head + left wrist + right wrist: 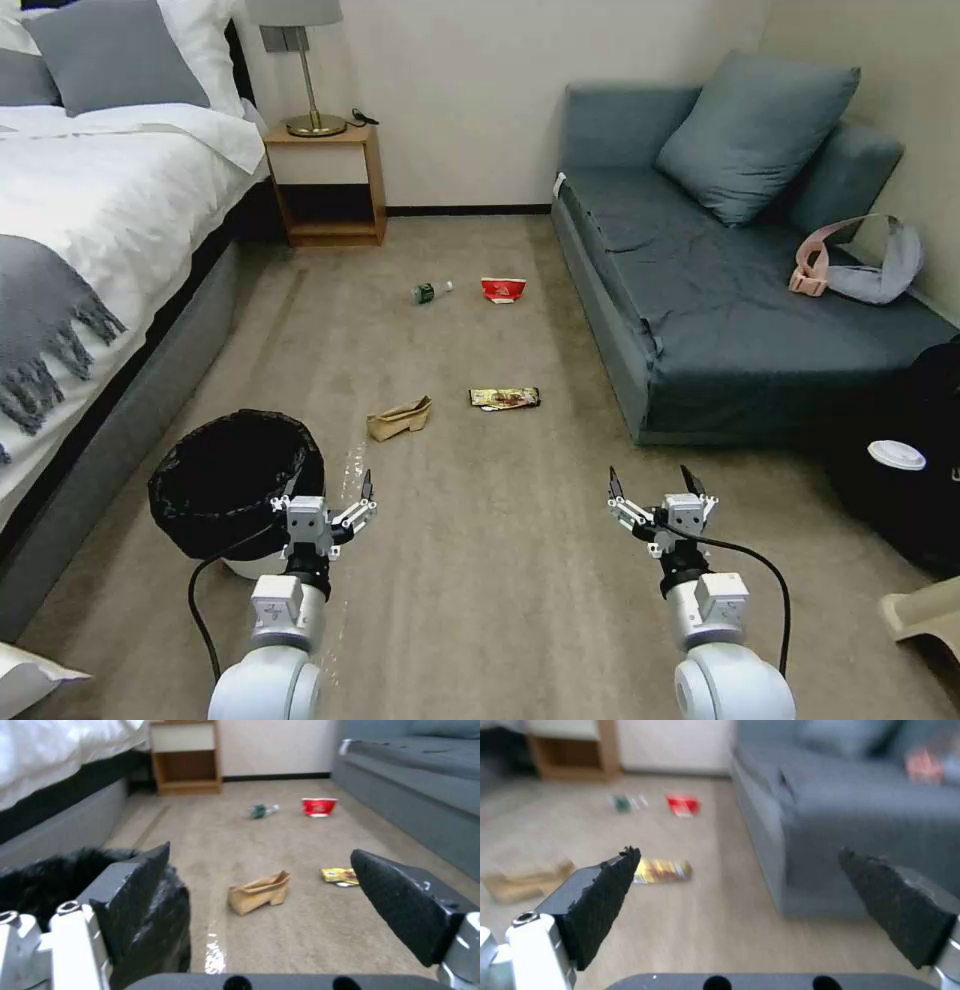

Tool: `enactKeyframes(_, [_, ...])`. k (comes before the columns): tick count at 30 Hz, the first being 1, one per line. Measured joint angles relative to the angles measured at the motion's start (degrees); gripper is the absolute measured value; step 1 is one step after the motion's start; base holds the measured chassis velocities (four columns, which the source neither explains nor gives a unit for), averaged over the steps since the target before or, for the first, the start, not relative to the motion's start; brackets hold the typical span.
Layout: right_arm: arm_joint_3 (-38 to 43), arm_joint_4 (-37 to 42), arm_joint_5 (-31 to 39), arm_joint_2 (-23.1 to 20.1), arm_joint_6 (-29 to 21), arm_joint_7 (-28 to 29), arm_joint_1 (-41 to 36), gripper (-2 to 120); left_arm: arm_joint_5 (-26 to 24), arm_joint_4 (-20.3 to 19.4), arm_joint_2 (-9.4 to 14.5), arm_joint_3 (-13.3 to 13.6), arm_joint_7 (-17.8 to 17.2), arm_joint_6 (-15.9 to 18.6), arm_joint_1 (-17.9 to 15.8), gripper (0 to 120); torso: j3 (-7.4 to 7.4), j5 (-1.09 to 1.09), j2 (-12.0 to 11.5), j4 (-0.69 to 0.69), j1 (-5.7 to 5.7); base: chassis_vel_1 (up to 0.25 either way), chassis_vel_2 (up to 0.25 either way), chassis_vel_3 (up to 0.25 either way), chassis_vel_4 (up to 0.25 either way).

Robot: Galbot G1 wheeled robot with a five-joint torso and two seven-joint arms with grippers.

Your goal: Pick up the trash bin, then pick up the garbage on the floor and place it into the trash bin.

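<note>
The trash bin point(230, 485), white with a black bag over its rim, stands on the carpet beside the bed. My left gripper point(325, 497) is open at the bin's right side, with one finger point(140, 896) against the black bag point(45, 885). My right gripper point(651, 485) hangs open over bare carpet near the sofa. Garbage lies ahead: a brown paper bag point(400, 417) point(260, 893), a dark-and-gold wrapper point(505, 398) point(662, 870), and farther off a small bottle point(430, 292) point(263, 810) and a red-and-white carton point(503, 290) point(318, 806).
A bed point(90, 230) runs along the left, with a wooden nightstand point(328, 185) at the far wall. A grey sofa point(730, 290) lines the right side. A large black bag with a white disc point(900, 470) sits at the sofa's near end. Open carpet lies between.
</note>
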Motion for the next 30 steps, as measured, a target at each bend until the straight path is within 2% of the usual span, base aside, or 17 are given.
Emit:
enactKeyframes(2, [-0.14,-3.35,2.35,0.54,-3.64,5.71,-2.36,100,-2.88,0.65,1.66,1.57,-4.79,2.89,-1.79,85,0.00,0.04,-0.01,-0.04,0.00,0.000,0.000,0.000,0.000])
enactKeyframes(3, [0.00,-3.72,3.10,0.25,-5.02,6.45,-3.04,100,-4.15,0.91,2.39,2.29,-6.91,4.15,-2.57,81,0.01,0.07,-0.01,-0.08,0.00,0.000,0.000,0.000,0.000])
enactKeyframes(4, [0.00,-3.72,3.10,0.25,-5.02,6.45,-3.04,100,-4.15,0.91,2.39,2.29,-6.91,4.15,-2.57,81,0.01,0.07,-0.01,-0.08,0.00,0.000,0.000,0.000,0.000])
enactKeyframes(6, [0.78,-2.28,3.32,-1.89,-5.62,6.46,-3.06,100,-6.98,1.54,4.00,3.85,-11.59,7.01,-4.31,82,0.00,-0.05,0.00,-0.03,0.00,0.000,0.000,0.000,0.000])
enactKeyframes(7, [0.72,-2.03,3.35,-2.69,-5.65,6.39,-3.17,100,-8.60,1.92,4.92,4.71,-14.24,8.63,-5.28,85,0.01,-0.02,0.00,-0.03,0.00,0.000,0.000,0.000,0.000])
enactKeyframes(9, [0.67,-1.90,3.36,-3.25,-5.66,6.23,-3.32,100,-9.78,1.73,5.56,4.93,-15.53,9.19,-5.87,88,0.02,0.04,-0.01,-0.03,0.00,0.000,0.000,0.000,0.000])
enactKeyframes(10, [0.73,-1.37,3.35,-4.18,-5.66,6.03,-3.40,100,-11.07,0.10,6.60,4.70,-16.90,9.23,-6.91,93,0.01,0.01,-0.01,-0.05,0.00,0.000,0.000,0.000,0.000])
enactKeyframes(12, [0.81,-0.84,3.36,-4.93,-5.65,5.66,-3.39,100,-11.41,-0.58,7.03,4.67,-17.18,9.21,-7.11,97,-0.01,0.08,0.00,-0.05,0.00,0.000,0.000,0.000,0.000])
enactKeyframes(14, [1.70,0.51,3.86,-6.67,-6.01,5.10,-3.31,100,-11.65,-1.20,7.83,4.66,-17.20,9.28,-7.17,100,0.00,-0.04,-0.01,-0.04,0.00,0.000,0.000,0.000,0.000])
enactKeyframes(17, [2.27,1.38,4.78,-7.62,-6.52,5.00,-2.94,100,-11.23,-1.49,8.32,4.62,-16.92,9.29,-7.26,100,0.01,0.05,-0.01,-0.03,0.00,0.000,0.000,0.000,0.000])
enactKeyframes(23, [3.08,1.92,5.66,-8.19,-6.51,5.01,-3.06,100,-11.79,-1.84,9.85,4.08,-17.13,11.03,-7.71,100,0.00,0.02,-0.01,-0.03,0.00,0.000,0.000,0.000,0.000])
enactKeyframes(24, [3.19,1.97,5.68,-8.21,-6.34,5.01,-3.18,100,-12.44,-1.84,10.55,3.56,-17.53,11.76,-8.09,100,0.00,0.02,-0.01,-0.03,0.00,0.000,0.000,0.000,0.000])
enactKeyframes(26, [3.61,1.97,5.68,-8.31,-5.28,5.01,-3.71,100,-16.21,-0.94,13.78,1.41,-19.78,14.79,-9.97,100,0.00,0.02,-0.01,-0.03,0.00,0.000,0.000,0.000,0.000])
enactKeyframes(27, [3.61,1.97,5.68,-8.31,-5.28,5.01,-3.71,100,-16.21,-0.94,13.78,1.41,-19.78,14.79,-9.97,100,0.00,0.02,-0.01,-0.03,0.00,0.000,0.000,0.000,0.000])
enactKeyframes(30, [4.29,1.91,5.64,-8.32,-4.33,5.01,-4.19,100,-24.22,0.41,18.17,-1.33,-24.53,19.74,-11.94,99,0.00,0.01,-0.01,-0.03,0.00,0.000,0.000,0.000,0.000])
